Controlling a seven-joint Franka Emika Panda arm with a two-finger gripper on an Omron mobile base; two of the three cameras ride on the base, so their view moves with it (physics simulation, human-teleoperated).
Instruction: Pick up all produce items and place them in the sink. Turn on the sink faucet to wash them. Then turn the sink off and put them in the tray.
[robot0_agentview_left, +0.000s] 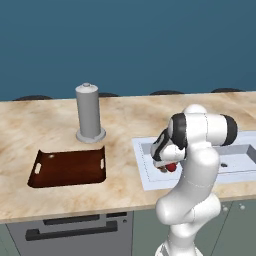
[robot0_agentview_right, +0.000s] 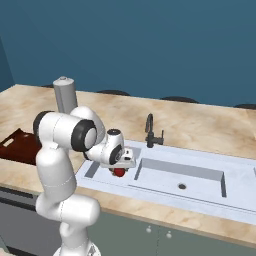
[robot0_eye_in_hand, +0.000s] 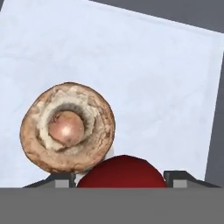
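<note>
A: Holding the red tomato (robot0_eye_in_hand: 122, 171), looks like. In the hand view it sits right between the two finger tips (robot0_eye_in_hand: 57, 179), and the jaws are set about as wide as the tomato itself.

B: Where's the gripper (robot0_agentview_right: 119, 171)?

A: Over the left basin of the sink (robot0_agentview_right: 200, 192), low, near its left end. Both base views show the tomato as a red blob under the hand. Can't tell whether it touches the basin floor.

B: Second produce item?

A: Brown mushroom (robot0_eye_in_hand: 68, 127), lying in the same basin on the pale floor with its stem end facing the camera. In the hand view it sits just beside the tomato; touching or not, can't tell.

B: Faucet?

A: Black gooseneck faucet (robot0_agentview_right: 151, 131) stands on the back rim of the sink, behind the divider between the basins. No water visible.

B: Tray?

A: Dark reddish-brown tray (robot0_agentview_left: 70, 167) on the desk (robot0_agentview_left: 40, 125), left of the sink, well apart from the gripper. A tall grey cylinder (robot0_agentview_left: 89, 113) stands just behind it.
</note>
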